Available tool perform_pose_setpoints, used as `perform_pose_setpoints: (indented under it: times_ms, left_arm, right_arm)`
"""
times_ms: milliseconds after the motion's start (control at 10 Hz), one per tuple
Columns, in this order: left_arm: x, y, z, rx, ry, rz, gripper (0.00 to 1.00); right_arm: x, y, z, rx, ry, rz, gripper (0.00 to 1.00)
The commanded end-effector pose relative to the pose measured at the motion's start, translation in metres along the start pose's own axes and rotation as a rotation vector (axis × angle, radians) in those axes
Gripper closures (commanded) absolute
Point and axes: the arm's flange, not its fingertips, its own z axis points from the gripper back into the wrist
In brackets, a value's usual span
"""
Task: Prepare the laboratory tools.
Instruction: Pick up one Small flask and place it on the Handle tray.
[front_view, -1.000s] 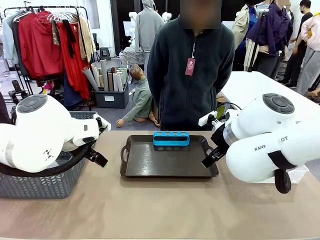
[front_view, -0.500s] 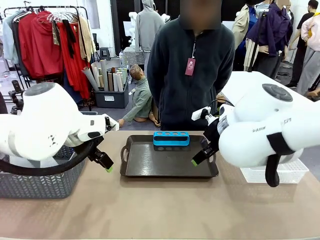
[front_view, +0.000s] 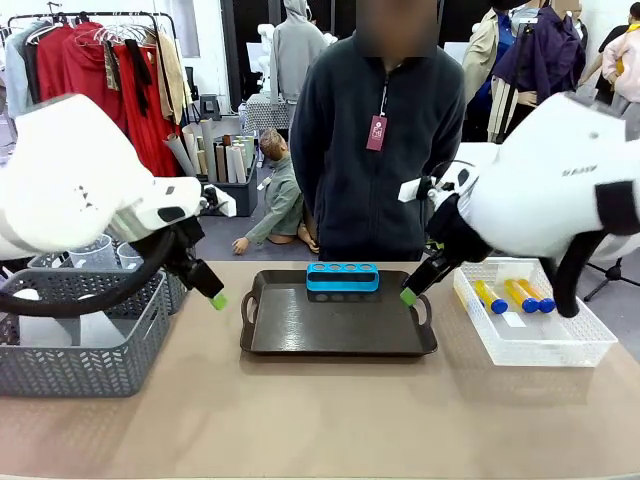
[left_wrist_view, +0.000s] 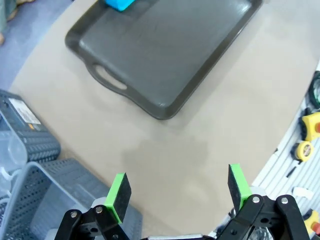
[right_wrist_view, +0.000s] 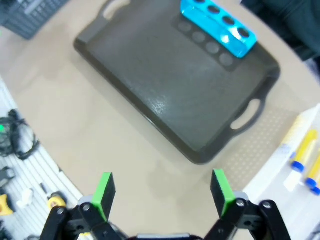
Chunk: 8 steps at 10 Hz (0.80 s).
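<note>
Nearest the robot's side, table (front_view: 320, 420) is bare right along the front strip, so there's plenty of room to swing.

Left gripper (left_wrist_view: 179, 189): jaws spread wide, nothing in them, hanging over open table between grey basket (front_view: 80, 360) and tray (front_view: 340, 350). Right gripper (right_wrist_view: 162, 190): jaws also spread and empty, hovering off the tray's right-hand handle, beside clear bin (front_view: 530, 355).

Progress, my read: barely started.
- Tray floor is empty apart from blue rack (front_view: 342, 277), which sits upright against the far rim. All four holes look unfilled.
- Amber tubes (front_view: 490, 297) lie flat in the clear bin. I count three; can't make out a fourth.
- Translucent vessels (front_view: 100, 252) stand in the basket, half hidden by the left arm. Likely the flask and beaker, can't tell which is which.

Left to do: tubes into the rack, vessels onto the tray.

Edges to watch: raised tray rim and handles, tall basket wall on lift-out, and the low bin wall close to the tray's right handle.

Person (front_view: 375, 150) stands right at the far edge behind the rack, so there's little margin for overreach there.
</note>
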Motion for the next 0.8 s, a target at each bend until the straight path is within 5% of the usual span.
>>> perform_pose_setpoints:
  times_ms: [0,700]
  left_arm:
    - [0.008,0.018,0.017,-0.018,-0.035,-0.022,0.00]
    - [0.022,0.053,0.043,0.036,-0.143,0.001,0.00]
  right_arm:
    - [0.002,-0.017,0.034,0.061,-0.032,0.039,0.00]
    - [-0.011,-0.084,0.103,0.037,-0.209,0.046,0.00]
